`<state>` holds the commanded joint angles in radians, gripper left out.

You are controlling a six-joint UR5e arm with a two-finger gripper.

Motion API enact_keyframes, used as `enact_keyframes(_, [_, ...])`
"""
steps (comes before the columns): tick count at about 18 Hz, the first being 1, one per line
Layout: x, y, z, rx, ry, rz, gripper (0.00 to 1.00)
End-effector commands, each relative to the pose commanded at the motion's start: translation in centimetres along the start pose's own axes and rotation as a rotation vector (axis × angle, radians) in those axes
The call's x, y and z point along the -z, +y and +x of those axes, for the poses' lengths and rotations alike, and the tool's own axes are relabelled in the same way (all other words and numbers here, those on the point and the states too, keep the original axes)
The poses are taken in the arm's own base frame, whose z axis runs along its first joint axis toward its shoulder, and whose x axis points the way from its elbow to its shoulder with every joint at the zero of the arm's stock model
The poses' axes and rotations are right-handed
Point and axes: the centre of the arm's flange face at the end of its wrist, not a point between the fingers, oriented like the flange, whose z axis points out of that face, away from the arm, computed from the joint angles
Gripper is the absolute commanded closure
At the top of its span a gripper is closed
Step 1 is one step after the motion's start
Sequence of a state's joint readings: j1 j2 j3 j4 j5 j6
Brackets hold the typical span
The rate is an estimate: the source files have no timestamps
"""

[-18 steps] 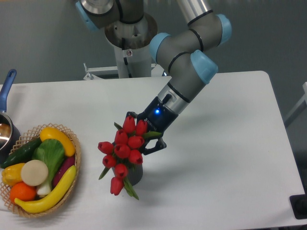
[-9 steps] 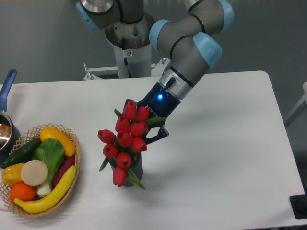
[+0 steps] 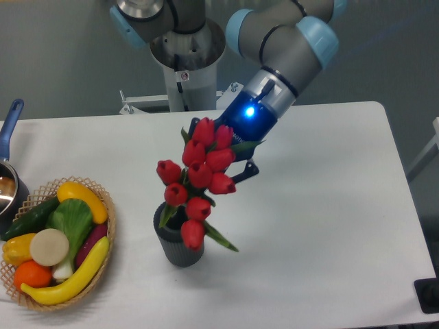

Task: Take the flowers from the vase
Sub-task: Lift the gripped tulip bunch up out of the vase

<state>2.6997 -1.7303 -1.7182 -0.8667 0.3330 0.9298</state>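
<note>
Raised since the earlier frames: the tulip bunch [image 3: 197, 183] and the gripper [image 3: 230, 154] sit higher and further toward the back of the bench [image 3: 329, 205], and the ribbed dark grey vase [image 3: 180, 240], formerly upright and largely hidden behind the blooms, still stands upright and shows part of its rim. Item, flowers: red closed buds with green leaves, carried aslant, topmost buds against the gripper, lowest bud and one leaf hanging over the vase mouth; stem ends are hidden behind the blooms, so it cannot be told whether they are clear of the vase or yet inside it. Item, gripper: dark-bodied with a blue light, its jaws closed on the bunch near the upper buds, though the contact itself is masked by the flowers. Item, vase: resting on the bench just right of the wicker basket [image 3: 103, 205] of coloured vegetables, apart from it. Item, metal pot with blue handle [image 3: 9, 130]: at the left edge, untouched. Status, as judged: grasp made, lift well under way; remaining is further upward travel until the stems plainly leave the vase, with the vase left standing.
</note>
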Motion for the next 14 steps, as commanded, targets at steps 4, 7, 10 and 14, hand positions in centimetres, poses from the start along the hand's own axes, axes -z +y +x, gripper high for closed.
enact_keyframes(4, [1.9, -1.5, -0.8, 0.021, -0.013, 0.041, 0.61])
enact_keyframes(7, [2.8, -3.3, -1.0, 0.025, -0.028, 0.052, 0.61])
enact_keyframes(10, [4.0, -4.9, -1.8, 0.004, -0.050, 0.061, 0.61])
enact_keyframes(14, [6.4, -4.7, -4.2, 0.004, -0.097, 0.070, 0.61])
